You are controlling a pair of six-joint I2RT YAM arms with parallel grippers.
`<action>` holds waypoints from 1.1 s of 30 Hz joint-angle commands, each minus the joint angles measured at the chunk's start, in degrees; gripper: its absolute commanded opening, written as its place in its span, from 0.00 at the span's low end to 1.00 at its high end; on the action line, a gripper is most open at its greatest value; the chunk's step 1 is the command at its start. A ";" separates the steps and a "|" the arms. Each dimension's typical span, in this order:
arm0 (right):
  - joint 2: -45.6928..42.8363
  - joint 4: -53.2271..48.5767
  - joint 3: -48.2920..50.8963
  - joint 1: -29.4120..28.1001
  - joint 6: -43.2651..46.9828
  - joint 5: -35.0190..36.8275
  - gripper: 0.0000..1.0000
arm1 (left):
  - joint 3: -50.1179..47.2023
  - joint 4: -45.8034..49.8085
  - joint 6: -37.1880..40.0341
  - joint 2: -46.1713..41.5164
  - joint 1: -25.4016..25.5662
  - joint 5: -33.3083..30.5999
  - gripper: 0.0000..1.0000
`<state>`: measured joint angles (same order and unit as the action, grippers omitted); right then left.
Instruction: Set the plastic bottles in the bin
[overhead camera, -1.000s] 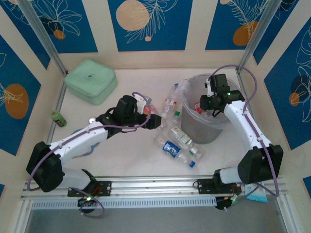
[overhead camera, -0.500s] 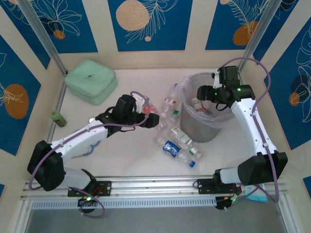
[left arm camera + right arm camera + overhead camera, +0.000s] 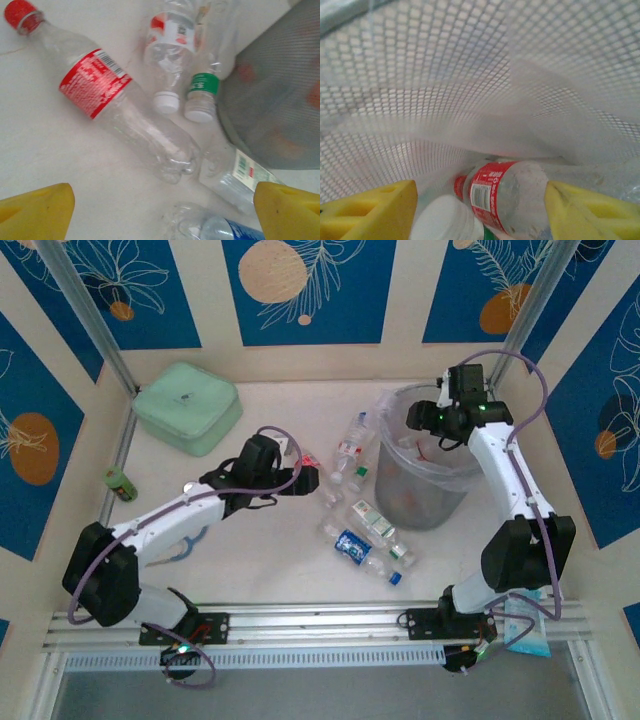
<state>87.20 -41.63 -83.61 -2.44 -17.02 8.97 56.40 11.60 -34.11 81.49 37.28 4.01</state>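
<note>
Plastic bottles [image 3: 365, 530], small and clear with red, green, blue or white caps and labels, are scattered on the pale, smooth table [image 3: 260, 560]. They lie just left of and in front of the tall round grey translucent bin [image 3: 425, 502], several against its wall. Others are seen lying inside it, among them a red-labelled bottle [image 3: 502, 195].

The left gripper [image 3: 312, 478] is held over the pile near a red-capped bottle [image 3: 115, 95]. Its fingers are spread wide and empty, seemingly so that one bottle can be straddled. The right gripper [image 3: 480, 210] is hung inside the bin's mouth, its fingers parted with nothing between them, a pose suited to dropping.

A flat mint-green square case [image 3: 187, 407] and a small green can [image 3: 121, 483] are set well apart at the left. The table is enclosed by cream walls with blue panels [image 3: 300, 290] bearing orange discs.
</note>
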 commanded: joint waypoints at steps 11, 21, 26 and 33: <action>-4.53 9.45 8.14 8.25 -0.62 9.82 0.70 | 5.69 0.94 -12.13 11.40 -0.63 -6.56 0.92; -12.47 6.47 3.89 8.27 -1.75 2.63 0.89 | 10.89 0.81 -17.25 17.59 0.36 -9.68 0.95; -16.88 5.33 1.79 7.80 -2.44 -2.24 0.92 | 14.71 4.13 -20.70 21.82 1.48 -11.34 0.96; -20.43 2.82 -1.13 5.21 -2.37 -7.04 0.92 | 14.73 1.96 -26.51 25.50 3.64 -10.16 0.89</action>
<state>67.70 -36.29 -82.61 4.19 -19.09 5.34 70.02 12.88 -56.84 105.36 39.44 -5.61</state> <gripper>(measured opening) 0.924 0.897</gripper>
